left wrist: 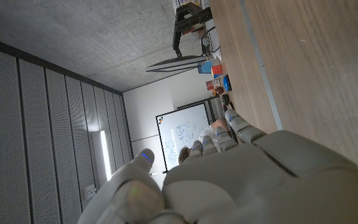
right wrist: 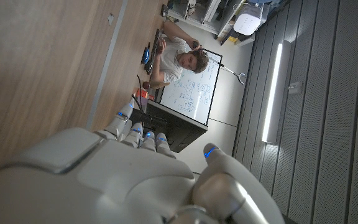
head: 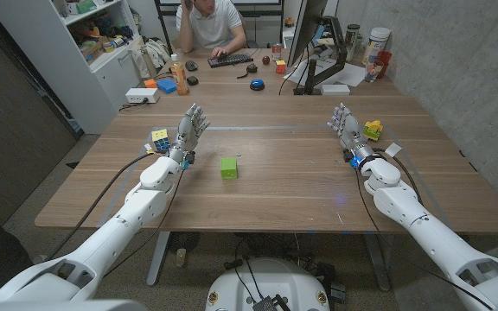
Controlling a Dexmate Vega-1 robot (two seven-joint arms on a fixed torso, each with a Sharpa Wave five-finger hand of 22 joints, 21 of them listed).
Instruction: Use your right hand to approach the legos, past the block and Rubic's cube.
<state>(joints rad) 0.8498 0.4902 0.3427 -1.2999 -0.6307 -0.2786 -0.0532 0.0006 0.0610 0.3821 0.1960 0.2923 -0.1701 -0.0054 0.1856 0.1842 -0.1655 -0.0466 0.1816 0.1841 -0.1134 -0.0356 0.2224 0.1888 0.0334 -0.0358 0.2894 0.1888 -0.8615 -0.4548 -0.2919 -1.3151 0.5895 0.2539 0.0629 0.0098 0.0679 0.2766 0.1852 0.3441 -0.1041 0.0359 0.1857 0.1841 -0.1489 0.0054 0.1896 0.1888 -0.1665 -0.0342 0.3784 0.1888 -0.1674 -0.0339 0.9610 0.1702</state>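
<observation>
Both hands are hovering spread: right hand (head: 345,122) beside the legos (head: 373,130) (near the bench (head: 301,186) edge), left hand (head: 192,126) by the cube (head: 160,137).

No text, label, brand or number is legible; the whiteboard (right wrist: 194,93) carries writing too small to read.

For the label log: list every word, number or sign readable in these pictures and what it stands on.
None can be read.
whiteboard: handwriting, too small and blurred.
orange bottle: label too small.
jars by the monitor: labels too small.
Rubik's cube, green block, legos: no text visible.
</observation>
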